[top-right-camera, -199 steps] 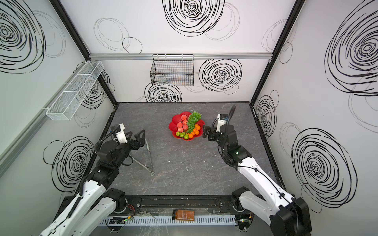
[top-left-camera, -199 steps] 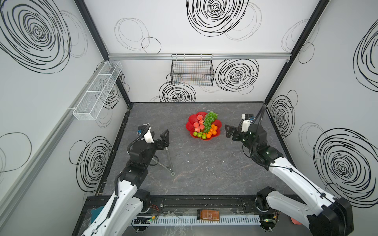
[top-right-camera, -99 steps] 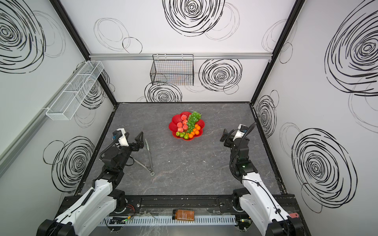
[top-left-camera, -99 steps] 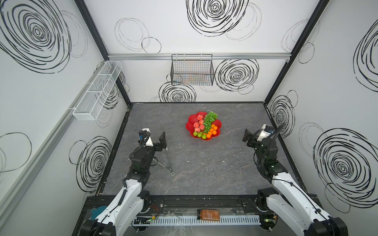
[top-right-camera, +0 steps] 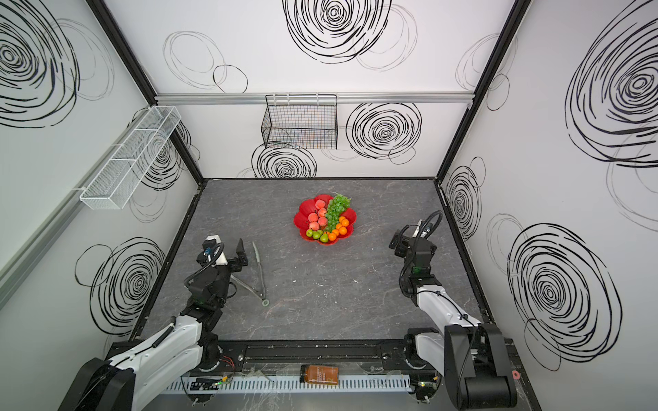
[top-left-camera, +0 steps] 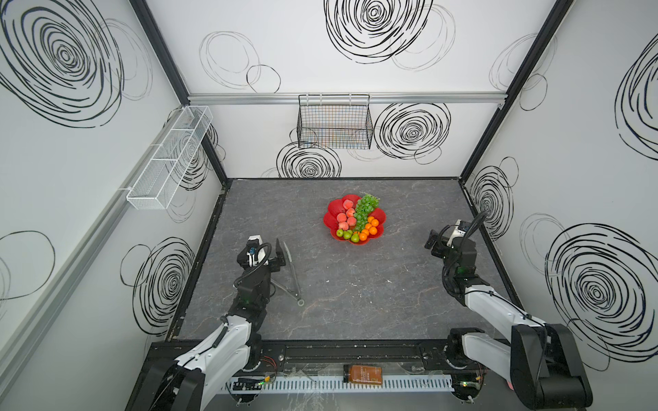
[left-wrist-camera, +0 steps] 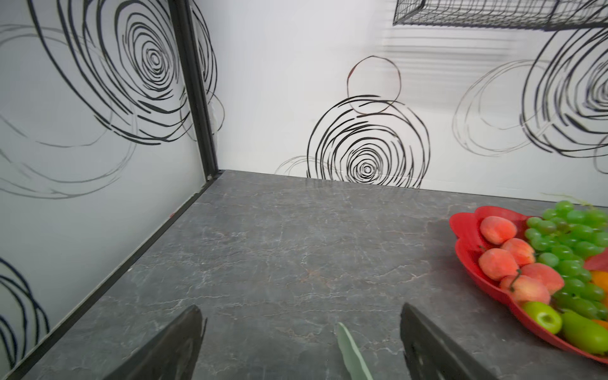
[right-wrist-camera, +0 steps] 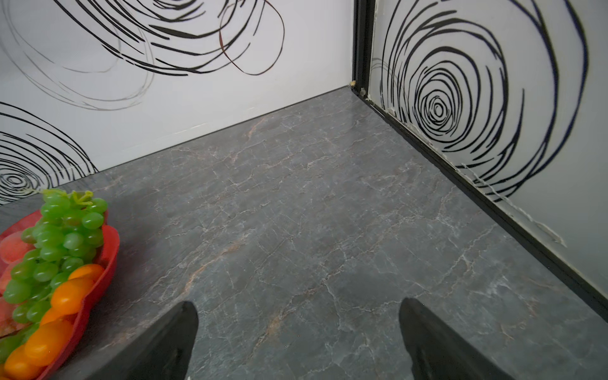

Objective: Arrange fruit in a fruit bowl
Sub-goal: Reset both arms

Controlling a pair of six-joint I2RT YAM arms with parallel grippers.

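The fruit bowl (top-left-camera: 334, 210) (top-right-camera: 305, 208), red with a scalloped rim, sits at the middle back of the grey table. It holds all the fruit I can see: green grapes (top-left-camera: 365, 210) down the middle, peaches (top-left-camera: 343, 217) on one side, tangerines (top-left-camera: 371, 227) on the other, and green pears and apples (top-left-camera: 347, 235) at the front. My left gripper (top-left-camera: 273, 253) (left-wrist-camera: 300, 308) hovers open near the left edge, well short of the bowl (left-wrist-camera: 467, 227). My right gripper (top-left-camera: 432, 242) (right-wrist-camera: 296, 304) is open and empty by the right wall, with the bowl (right-wrist-camera: 111, 245) off to its side.
Metal tongs (top-left-camera: 294, 273) (top-right-camera: 260, 274) lie on the table just beside the left gripper; their green tip (left-wrist-camera: 352, 355) shows between its fingers. A black wire basket (top-left-camera: 334, 122) hangs on the back wall and a white mesh shelf (top-left-camera: 169, 160) on the left wall. An amber bottle (top-left-camera: 362, 374) lies on the front rail.
The right arm has pulled away from the bowl, back toward the right wall and the front. The left arm has drawn back a little. Both grippers stayed open.
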